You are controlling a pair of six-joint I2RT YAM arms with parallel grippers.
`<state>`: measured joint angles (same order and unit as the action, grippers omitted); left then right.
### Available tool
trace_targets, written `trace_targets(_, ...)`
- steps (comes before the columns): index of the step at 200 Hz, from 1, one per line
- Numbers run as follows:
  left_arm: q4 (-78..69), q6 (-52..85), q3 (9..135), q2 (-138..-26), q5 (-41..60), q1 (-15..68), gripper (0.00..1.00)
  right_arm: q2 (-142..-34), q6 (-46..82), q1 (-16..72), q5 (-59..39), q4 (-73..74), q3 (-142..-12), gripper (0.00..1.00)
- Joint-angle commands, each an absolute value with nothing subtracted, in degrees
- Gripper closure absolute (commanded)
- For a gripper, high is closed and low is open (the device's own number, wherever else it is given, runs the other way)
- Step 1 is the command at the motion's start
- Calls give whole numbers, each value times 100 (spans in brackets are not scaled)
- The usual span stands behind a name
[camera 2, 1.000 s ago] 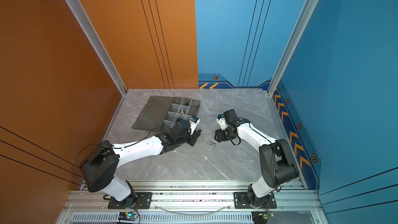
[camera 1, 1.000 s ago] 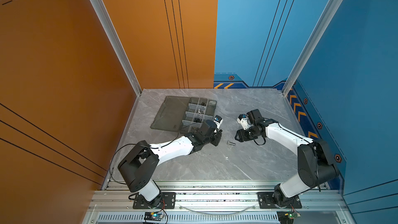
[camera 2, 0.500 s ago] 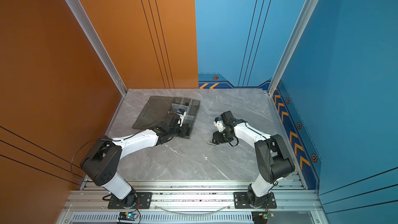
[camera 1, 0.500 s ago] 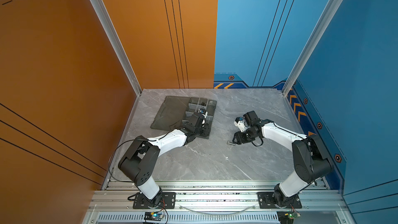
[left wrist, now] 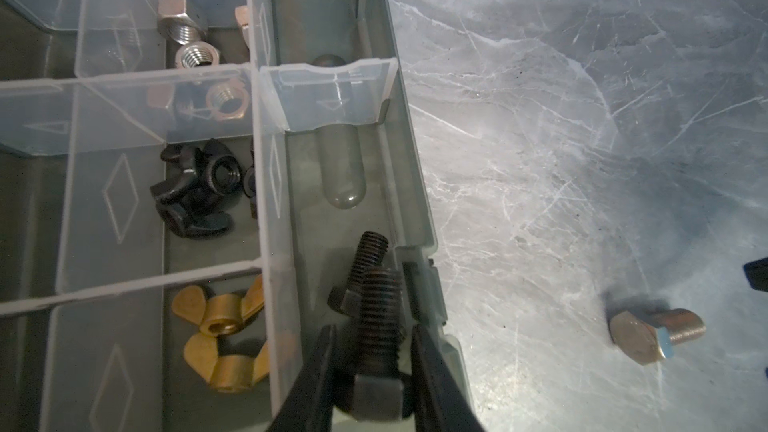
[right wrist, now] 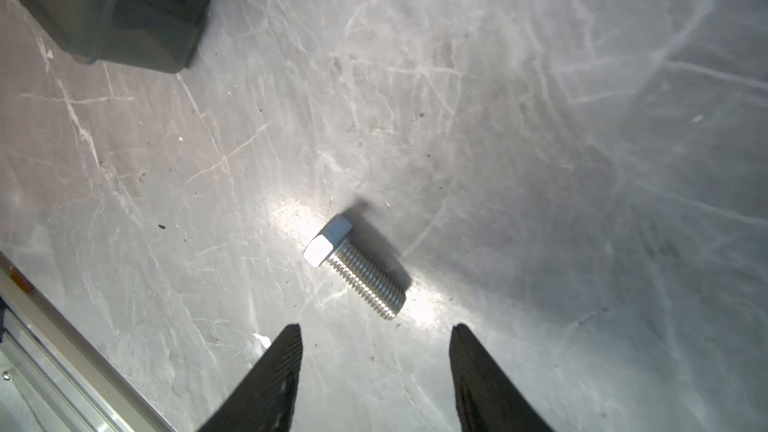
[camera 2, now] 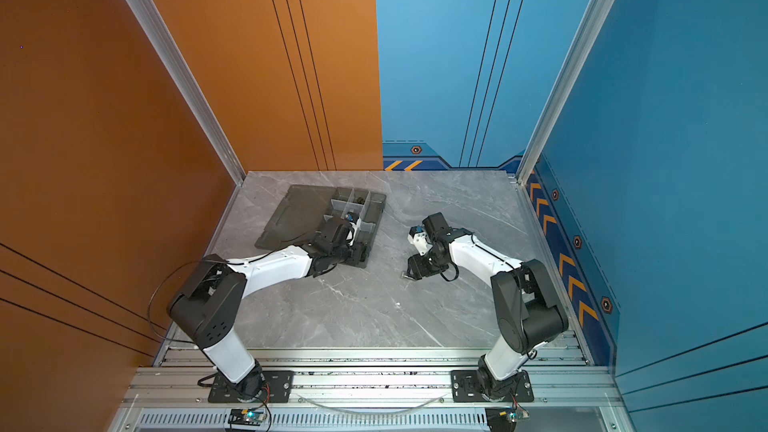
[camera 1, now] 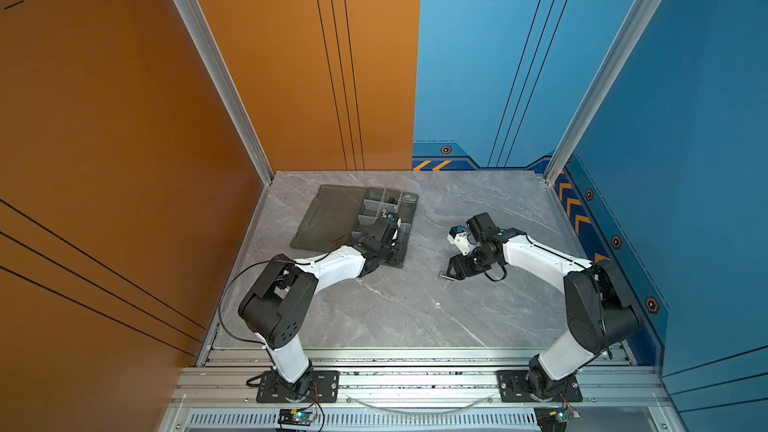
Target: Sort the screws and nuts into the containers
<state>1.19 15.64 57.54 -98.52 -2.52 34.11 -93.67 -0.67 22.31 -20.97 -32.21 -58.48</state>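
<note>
The left gripper, closed on a black bolt, hangs over a narrow cell at the edge of the organizer tray. Room is tight here: the long divider runs close beside one finger, the outer wall close beside the other. Just ahead of the tips a second black bolt lies in the cell, and further ahead a cross divider closes it. Beyond the outer wall the table is open. The right gripper stands with its fingers apart over bare table; only the silver bolt lies just ahead of the gap.
</note>
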Motion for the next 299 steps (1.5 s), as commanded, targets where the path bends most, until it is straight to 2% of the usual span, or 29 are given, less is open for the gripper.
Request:
trace_targets(1,200,1658,6041,-9923,-175,3334,53,-9450,-600,2392,-1886,-3452,-6060,40)
trace_targets(28,46,1758,5941,-9795,-234,3363,38,-9592,-893,2574,-1642,-3472,-6210,39)
trace_targets(72,71,1755,5716,-9221,44,3387,28,-9773,-1316,2811,-1188,-3277,-6334,39)
trace_targets(129,207,2030,4976,-7653,18,3353,15,-10061,-1593,2924,-1153,-3213,-6545,39)
trace_targets(147,388,2140,4750,-7226,0,3302,15,-10172,-1694,2987,-1130,-3234,-6626,39)
trace_targets(149,407,2150,4727,-7179,0,3293,11,-10183,-1702,2990,-1126,-3234,-6638,39)
trace_targets(155,461,2194,4653,-7049,-2,3278,9,-10219,-1724,3018,-1121,-3234,-6653,39)
trace_targets(217,660,2441,3996,-6205,-53,3017,3,-10643,-1824,3149,-968,-3361,-6863,41)
trace_targets(299,664,2493,3933,-6167,55,2887,0,-10793,-1688,3210,-878,-3595,-6861,50)
